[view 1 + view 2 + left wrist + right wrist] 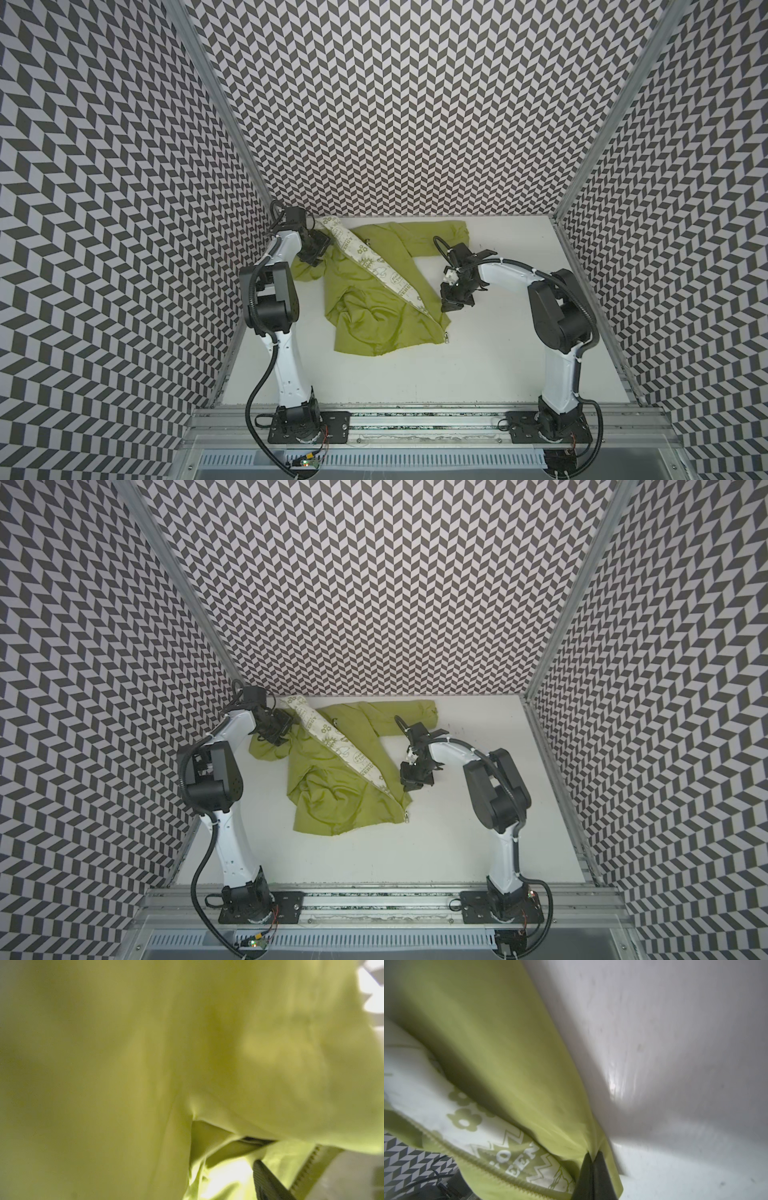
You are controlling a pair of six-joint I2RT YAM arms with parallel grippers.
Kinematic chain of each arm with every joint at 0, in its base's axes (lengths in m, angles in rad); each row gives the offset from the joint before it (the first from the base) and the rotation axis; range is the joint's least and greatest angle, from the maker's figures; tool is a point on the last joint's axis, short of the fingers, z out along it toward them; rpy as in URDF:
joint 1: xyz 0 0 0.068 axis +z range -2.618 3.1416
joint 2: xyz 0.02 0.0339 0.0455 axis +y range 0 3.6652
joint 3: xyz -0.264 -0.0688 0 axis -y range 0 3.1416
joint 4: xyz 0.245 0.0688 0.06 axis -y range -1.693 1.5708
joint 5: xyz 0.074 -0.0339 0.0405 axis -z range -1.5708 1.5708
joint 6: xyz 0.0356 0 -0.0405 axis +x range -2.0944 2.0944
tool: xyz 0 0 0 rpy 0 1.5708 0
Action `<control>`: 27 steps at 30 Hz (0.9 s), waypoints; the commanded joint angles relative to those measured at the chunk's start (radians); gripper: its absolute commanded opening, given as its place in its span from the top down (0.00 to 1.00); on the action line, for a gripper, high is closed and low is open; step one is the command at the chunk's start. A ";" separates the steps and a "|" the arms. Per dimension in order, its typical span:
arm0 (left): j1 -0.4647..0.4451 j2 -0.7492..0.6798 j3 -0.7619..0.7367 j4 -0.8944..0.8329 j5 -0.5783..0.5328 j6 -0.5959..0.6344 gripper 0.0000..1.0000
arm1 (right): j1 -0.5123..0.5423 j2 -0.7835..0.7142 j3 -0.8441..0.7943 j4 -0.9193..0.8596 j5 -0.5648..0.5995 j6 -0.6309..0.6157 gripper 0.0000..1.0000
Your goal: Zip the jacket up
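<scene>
Little of the zipping is looking done: the jacket (365, 303) is lying open on the table (498, 365), its patterned lining (386, 270) showing and the zipper pull (447, 337) sitting down by the hem. The right gripper (592, 1159) is pinching the green front edge, jaws closed on it. The left gripper (314, 259) is sitting in fabric near the collar, and its jaws are partly open. Judging by this, nearly the whole upward pull is waiting.

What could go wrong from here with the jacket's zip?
The right end effector pinches only a thin fold of the jacket, which may slip out. The zipper pull lies untouched at the hem, so tugging may just bunch fabric. Fabric smothers the left wrist view, hampering aiming.
</scene>
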 commanded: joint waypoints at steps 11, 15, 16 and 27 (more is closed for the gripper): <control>-0.273 0.437 0.678 -0.106 0.208 -0.021 0.26 | 0.081 -0.291 -0.279 -0.003 0.019 0.035 1.00; -0.302 0.421 0.706 -0.082 0.231 -0.036 0.21 | 0.081 -0.331 -0.273 -0.055 0.072 0.052 0.84; -0.304 0.393 0.687 -0.083 0.222 -0.028 0.20 | 0.078 -0.342 -0.257 -0.073 0.096 0.047 0.72; -0.251 -0.035 0.361 -0.295 0.006 0.145 0.11 | 0.054 -0.257 0.116 -0.190 0.208 -0.037 0.27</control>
